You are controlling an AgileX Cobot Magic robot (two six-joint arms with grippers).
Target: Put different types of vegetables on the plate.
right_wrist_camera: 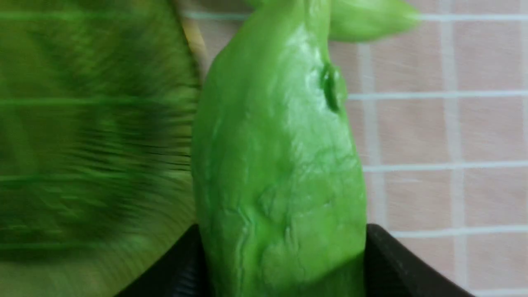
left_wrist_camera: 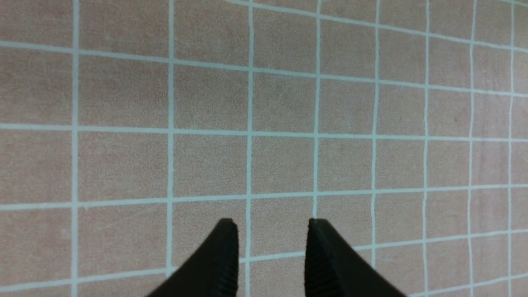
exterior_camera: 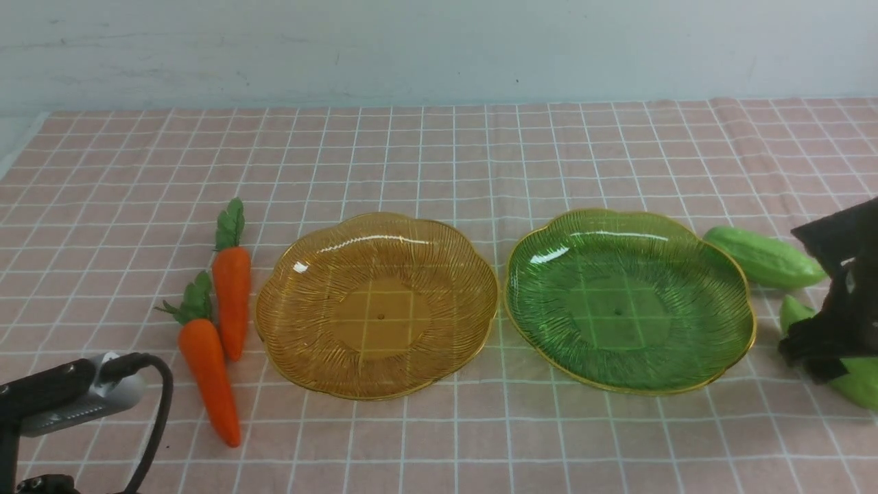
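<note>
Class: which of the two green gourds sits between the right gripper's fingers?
The nearer gourd, held by the right gripper; the farther gourd lies free.

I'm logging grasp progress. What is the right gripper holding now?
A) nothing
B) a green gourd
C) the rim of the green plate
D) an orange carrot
B: the right wrist view shows the green gourd pinched between the right gripper's two black fingers, while both carrots lie on the cloth.

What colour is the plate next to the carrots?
The plate is translucent amber, gold-rimmed; best seen in the front view.
</note>
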